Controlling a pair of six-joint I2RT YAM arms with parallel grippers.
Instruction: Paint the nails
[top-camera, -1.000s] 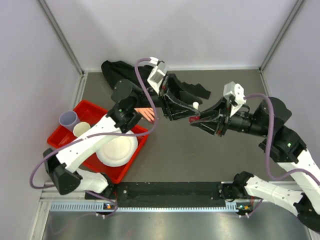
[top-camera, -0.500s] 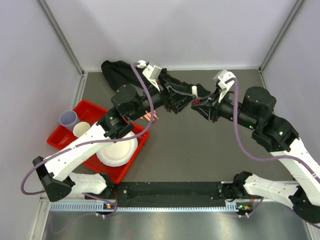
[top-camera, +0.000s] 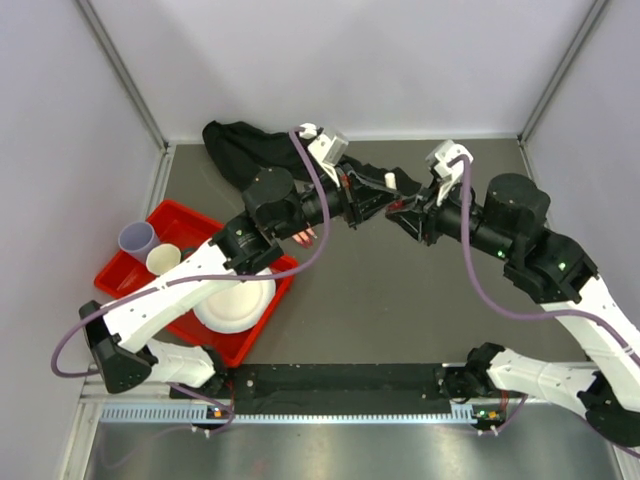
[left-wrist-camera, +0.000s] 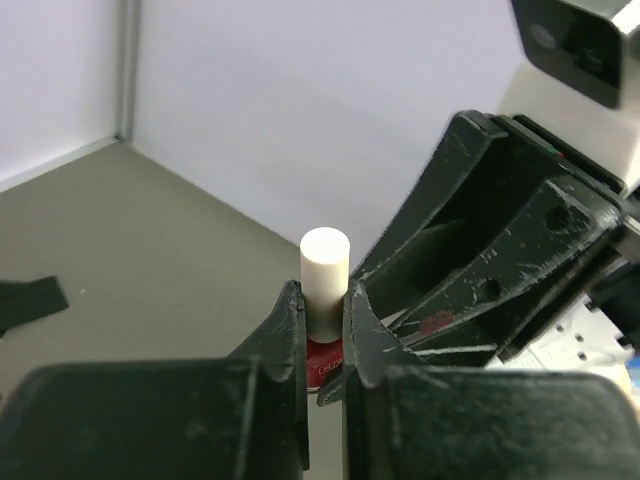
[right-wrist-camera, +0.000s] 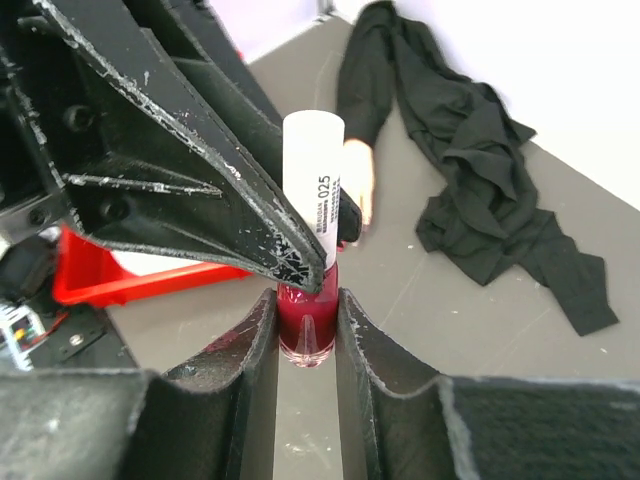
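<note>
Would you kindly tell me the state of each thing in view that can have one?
polish bottle: upright, cap on.
right gripper: shut on the bottle's red body.
left gripper: shut on the white cap.
mannequin hand: lying on the table, untouched.
black sleeve: crumpled.
purple cup: upright in the red tray.

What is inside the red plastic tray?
A white round plate, a lilac cup and a cream cup sit in the red plastic tray. The white left arm crosses above, covering part of the plate and the tray floor.

left end effector (left-wrist-camera: 322, 302) | moved in, clamped onto white cap (left-wrist-camera: 324, 258) | was open
</note>
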